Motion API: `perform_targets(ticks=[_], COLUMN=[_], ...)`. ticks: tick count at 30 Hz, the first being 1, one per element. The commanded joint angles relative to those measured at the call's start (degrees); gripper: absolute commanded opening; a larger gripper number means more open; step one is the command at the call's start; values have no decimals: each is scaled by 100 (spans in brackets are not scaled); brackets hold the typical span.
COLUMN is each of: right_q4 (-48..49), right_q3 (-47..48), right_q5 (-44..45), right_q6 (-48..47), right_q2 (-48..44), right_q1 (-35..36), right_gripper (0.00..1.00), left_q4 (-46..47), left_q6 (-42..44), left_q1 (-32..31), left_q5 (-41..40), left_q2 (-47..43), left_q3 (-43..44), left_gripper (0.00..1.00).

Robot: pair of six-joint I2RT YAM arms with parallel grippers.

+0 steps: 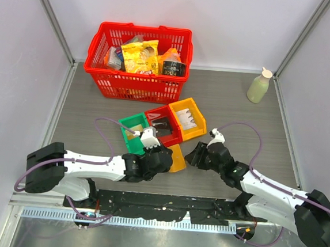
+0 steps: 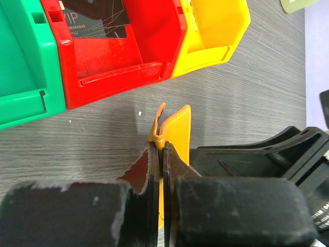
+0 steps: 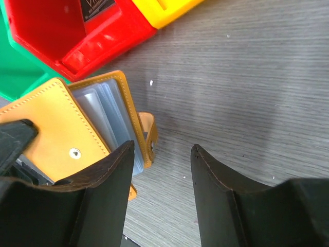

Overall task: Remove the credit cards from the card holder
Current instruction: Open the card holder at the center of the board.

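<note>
Where the tabletop (image 1: 240,124) meets the back wall, we see a red shopping basket (image 1: 133,85) packed with snack packets (image 1: 139,55). In front of it, three small bins sit side by side. We cannot make out what is in the green bin (image 2: 25,56). The red bin (image 2: 154,36) holds a dark VIP card (image 2: 97,18), and the yellow-orange bin (image 2: 211,31) holds a pale card (image 1: 188,121).

The left pincer (image 2: 162,150) is clenched on the edge of the tan-orange card holder (image 2: 177,126), which is just in front of the red bin with its covers slightly parted. The right pincer (image 3: 162,152) is spread wide and grips nothing, its left finger (image 3: 110,175) beside the holder's bluish clear sleeves (image 3: 105,110). We cannot tell whether that finger touches the holder, and what the sleeves hold is too blurred to read.
</note>
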Motion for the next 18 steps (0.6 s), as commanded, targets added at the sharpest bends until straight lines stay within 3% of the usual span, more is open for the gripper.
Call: perform_targets(ticks=[1, 14, 17, 18], right_q4=[676, 1519, 1669, 1669], right_q3=[-116, -354, -398, -407], right_q5=[-306, -719, -851, -851], right_q6=[118, 30, -40, -49], right_q2=[151, 714, 731, 731], right_q1=[-48, -224, -233, -242], right_gripper=[52, 41, 32, 23], left_q4=[305, 490, 560, 586], left_q6=[-118, -303, -399, -426], left_q1=[-20, -20, -20, -20], left_q5=[-205, 58, 120, 129], left_q2=[-103, -147, -243, -278], left_q3=[20, -147, -287, -340], left_gripper=[0, 0, 0, 0])
